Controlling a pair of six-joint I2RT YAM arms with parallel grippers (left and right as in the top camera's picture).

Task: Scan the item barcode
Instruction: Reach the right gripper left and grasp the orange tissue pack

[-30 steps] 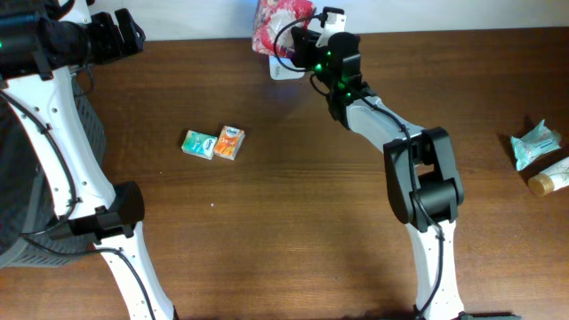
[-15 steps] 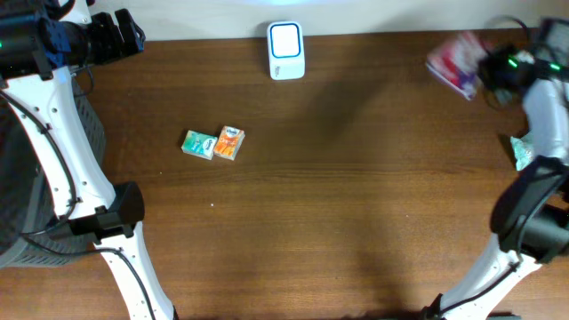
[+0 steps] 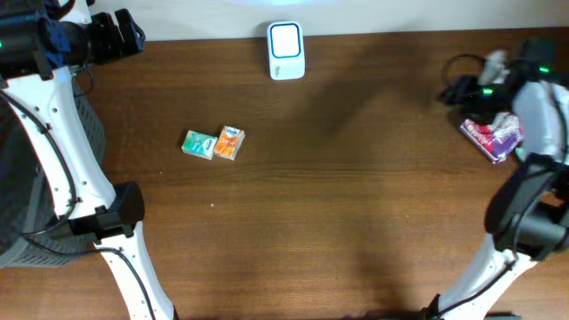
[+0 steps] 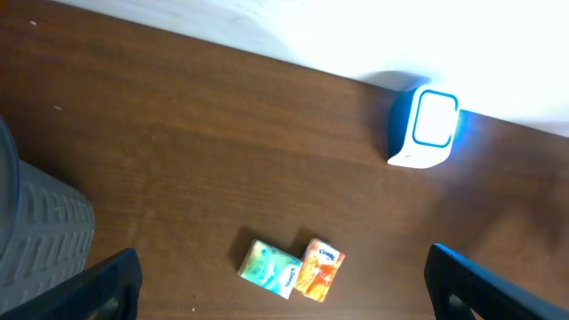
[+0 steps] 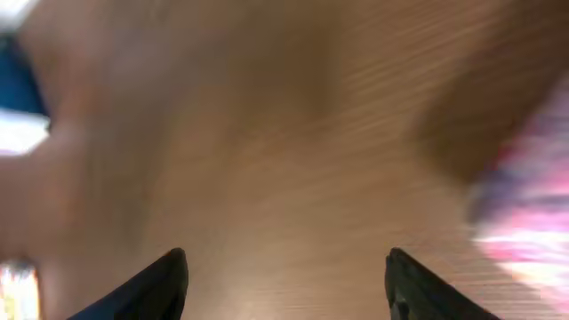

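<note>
- The pink packet (image 3: pixel 491 138) lies on the surface close to its right edge, nearer the far right corner than the near one. Part of it is hidden under my right arm (image 3: pixel 536 120).
- In my right wrist view the packet is only a pink blur at the right of the picture, outside my fingers and not between them.
- My right claw (image 5: pixel 284 267) is parted, with a wide gap between its two dark fingers (image 5: pixel 169 271) and only bare wood showing in that gap. It has hold of nothing.
- From overhead this claw sits just beyond the packet, toward the far edge. I cannot tell whether any part of it touches the packet.
- The scanner (image 3: pixel 286 51) stands at the far edge, about midway along it and well apart from the packet. It is white with a blue-lit window.
- A teal pack (image 3: pixel 199 144) and an orange pack (image 3: pixel 229 142) lie touching side by side on the left half of the surface, away from every edge.
- My left claw (image 3: pixel 132 34) hangs over the far left corner. Its fingers are spread as wide as they go and it carries nothing.
- A grey basket (image 4: pixel 40 227) sits on the left side of the surface, below my left arm.
</note>
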